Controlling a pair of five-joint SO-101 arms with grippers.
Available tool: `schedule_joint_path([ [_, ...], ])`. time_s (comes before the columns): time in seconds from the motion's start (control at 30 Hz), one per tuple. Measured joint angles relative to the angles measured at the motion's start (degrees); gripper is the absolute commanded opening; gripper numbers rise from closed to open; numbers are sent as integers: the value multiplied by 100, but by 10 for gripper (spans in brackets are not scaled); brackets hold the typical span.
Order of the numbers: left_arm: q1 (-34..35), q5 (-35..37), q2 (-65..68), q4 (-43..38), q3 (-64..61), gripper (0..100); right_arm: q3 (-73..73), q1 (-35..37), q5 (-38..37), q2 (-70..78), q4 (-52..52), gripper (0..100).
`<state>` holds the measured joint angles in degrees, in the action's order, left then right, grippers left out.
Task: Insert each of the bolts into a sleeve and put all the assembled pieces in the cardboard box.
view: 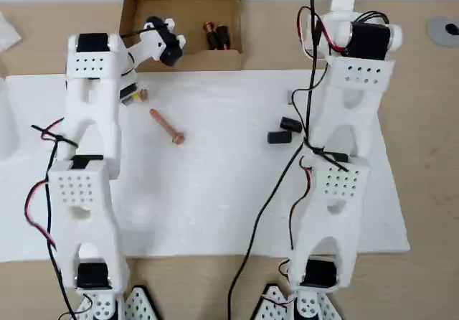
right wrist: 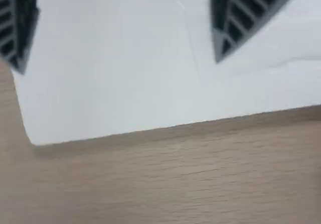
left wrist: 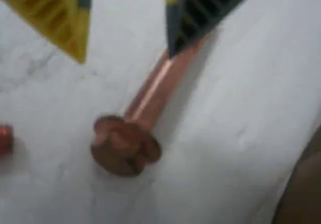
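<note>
Bolt (view: 166,126) question: why is it just lying flat out on the white sheet (view: 215,205), nowhere near the sleeves? Looks dumped there. (first poster)

Nah, I reckon it's next up. The left hand (left wrist: 125,56) sits low right by it, spread wide, gripping nothing. The shaft tip runs up under one finger (left wrist: 200,13) and the head points away. With it on its side like that, the hand can pinch straight across the shaft. (second poster)

Ok, but the two black sleeves (view: 290,125) are well apart from it, over on the other side?

They're just beside the right arm, so my guess is each arm takes one part and they mate them in the middle. The right hand (right wrist: 119,63) is open too and empty. It hangs over where the sheet's edge meets the bare desk (right wrist: 200,184), so it's not on a sleeve.

And the cardboard box (view: 193,60)?

It's at the back edge of the sheet, nearer the left arm, probably so drop-offs are short. Two copper-and-black assembled pieces are in it. There's also a small copper bit (view: 143,93) just beside the left hand, and I can't tell what it is.
</note>
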<state>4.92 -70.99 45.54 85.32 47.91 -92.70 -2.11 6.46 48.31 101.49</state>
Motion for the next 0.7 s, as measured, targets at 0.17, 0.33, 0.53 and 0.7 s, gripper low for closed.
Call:
schedule_joint_path([
  [0.17,9,0,774,0,721,117,0,141,-316,0,0,278],
  [0.33,18,-97,1310,-9,1371,117,0,413,-316,0,0,278],
  [0.53,62,-334,1776,-18,2163,117,0,624,-316,0,0,278],
  [0.7,62,-589,2022,0,2391,113,0,668,-316,0,0,278],
])
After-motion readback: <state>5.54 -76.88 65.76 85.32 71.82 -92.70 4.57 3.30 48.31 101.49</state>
